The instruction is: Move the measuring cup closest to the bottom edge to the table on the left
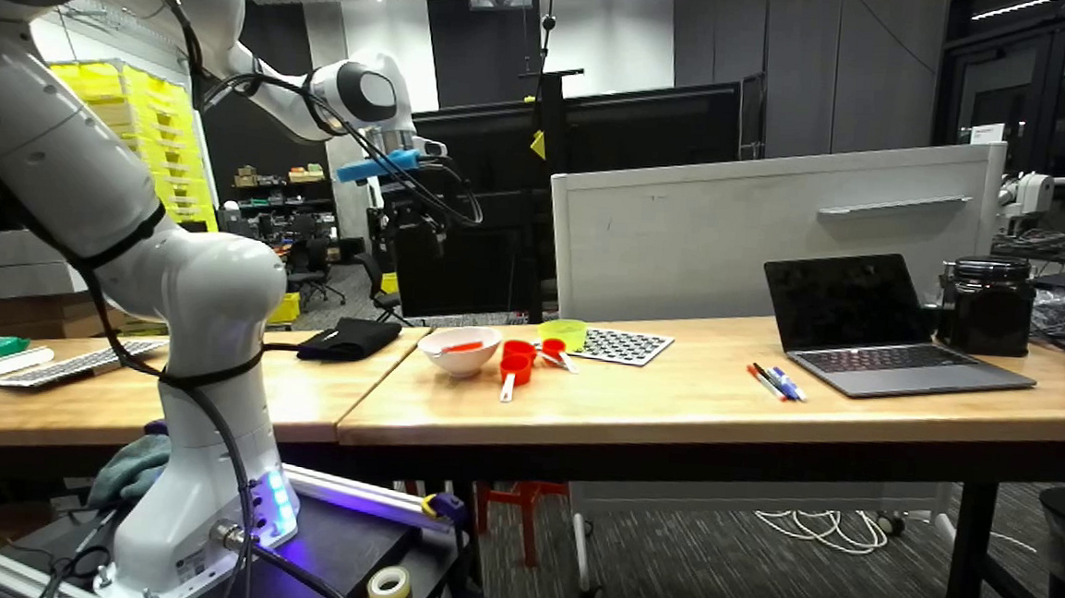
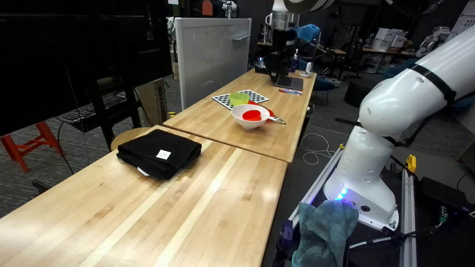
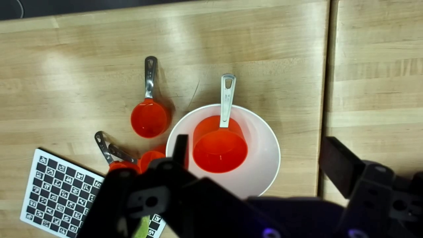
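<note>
The measuring cup (image 1: 515, 369) nearest the front edge is small and red with a short metal handle. It lies on the longer bench beside the white bowl; the wrist view shows it whole (image 3: 149, 118). In an exterior view the bowl mostly hides it, and its handle (image 2: 281, 121) shows. The table on the left is the wood-topped one (image 1: 304, 401) holding the black cloth; it also shows in an exterior view (image 2: 222, 207) and the wrist view (image 3: 380, 82). My gripper (image 3: 256, 148) is open and empty, high above the bowl and table seam. Its fingers are dark in both exterior views.
The white bowl (image 1: 459, 364) holds another red measuring cup (image 3: 219, 148). More red cups (image 3: 150, 158), a yellow-green cup (image 1: 564, 332) and a checkered board (image 1: 624, 346) lie close by. Markers (image 1: 777, 383) and a laptop (image 1: 907, 366) stand farther along. A folded black cloth (image 2: 159, 152) lies on the left table.
</note>
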Robot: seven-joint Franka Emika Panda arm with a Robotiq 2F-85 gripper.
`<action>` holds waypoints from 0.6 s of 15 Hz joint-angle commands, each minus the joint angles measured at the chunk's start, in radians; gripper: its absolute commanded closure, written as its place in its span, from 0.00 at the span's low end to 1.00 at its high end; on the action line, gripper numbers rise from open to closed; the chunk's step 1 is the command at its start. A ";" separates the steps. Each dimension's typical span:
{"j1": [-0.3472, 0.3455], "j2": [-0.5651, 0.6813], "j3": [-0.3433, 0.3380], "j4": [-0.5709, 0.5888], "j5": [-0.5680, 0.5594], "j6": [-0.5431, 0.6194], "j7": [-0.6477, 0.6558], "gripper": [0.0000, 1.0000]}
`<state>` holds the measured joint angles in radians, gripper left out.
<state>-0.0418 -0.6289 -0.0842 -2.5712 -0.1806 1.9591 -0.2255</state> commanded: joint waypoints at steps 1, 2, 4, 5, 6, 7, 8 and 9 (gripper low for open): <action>-0.007 0.031 -0.029 0.035 0.002 -0.018 -0.016 0.00; -0.010 0.042 -0.038 0.046 0.003 -0.024 -0.019 0.00; -0.017 0.063 -0.056 0.068 0.004 -0.038 -0.025 0.00; -0.023 0.076 -0.063 0.082 0.001 -0.049 -0.024 0.00; -0.028 0.089 -0.069 0.095 0.000 -0.063 -0.026 0.00; -0.034 0.102 -0.074 0.108 -0.003 -0.080 -0.025 0.00; -0.039 0.115 -0.080 0.122 -0.008 -0.101 -0.033 0.00; -0.045 0.125 -0.083 0.134 -0.011 -0.118 -0.036 0.00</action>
<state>-0.0697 -0.5524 -0.1586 -2.4959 -0.1806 1.9018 -0.2329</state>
